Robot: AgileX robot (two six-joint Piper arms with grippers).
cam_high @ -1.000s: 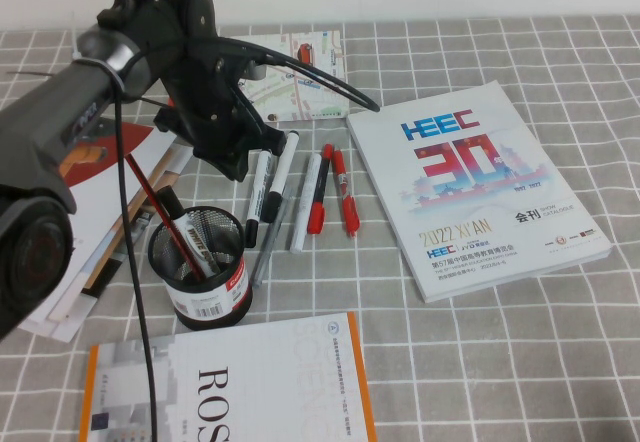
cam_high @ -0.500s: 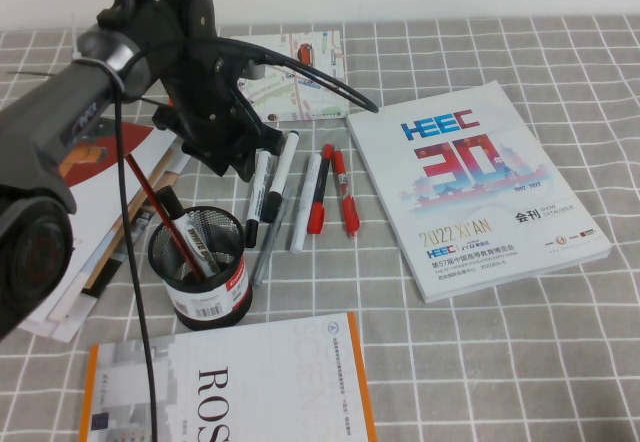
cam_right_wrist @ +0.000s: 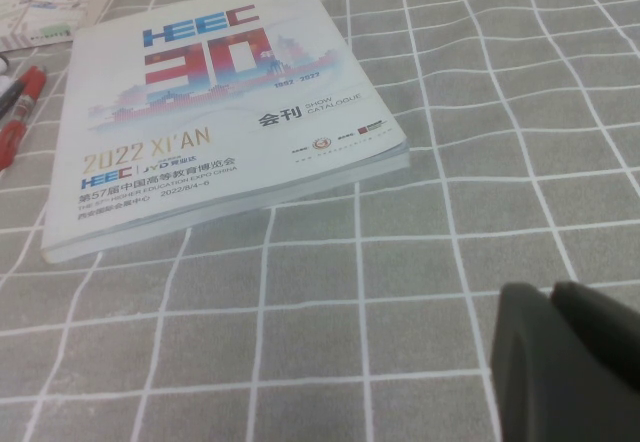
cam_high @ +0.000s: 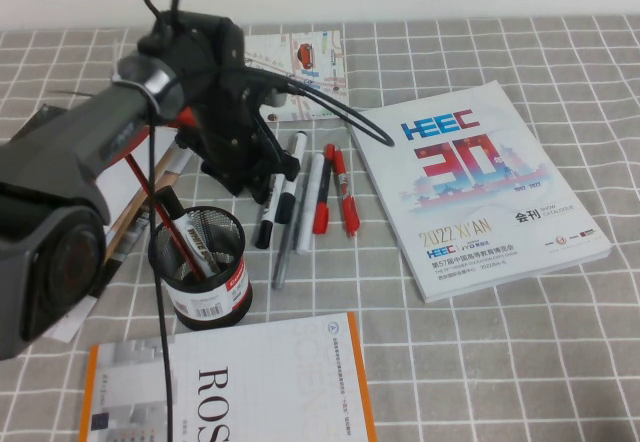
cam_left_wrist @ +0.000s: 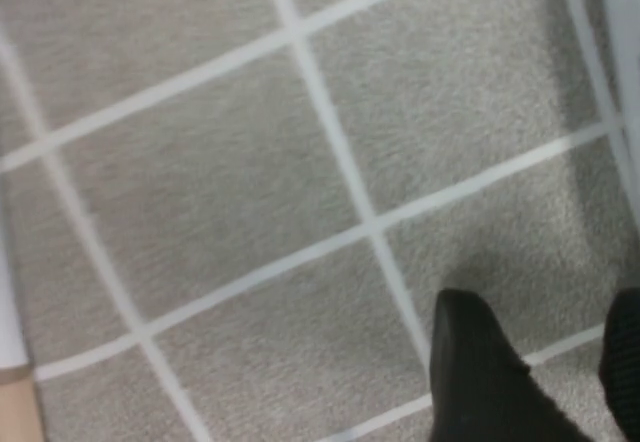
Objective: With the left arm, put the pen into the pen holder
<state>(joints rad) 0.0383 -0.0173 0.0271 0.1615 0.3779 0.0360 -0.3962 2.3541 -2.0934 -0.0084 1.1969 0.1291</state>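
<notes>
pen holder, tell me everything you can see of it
The pen holder is a black wire-mesh cylinder standing upright on the grey checked cloth, near the robot's left. A white barcode sticker and a red band mark its lower wall. Pens lean inside it, and the slim grey pen lies just beside it.
</notes>
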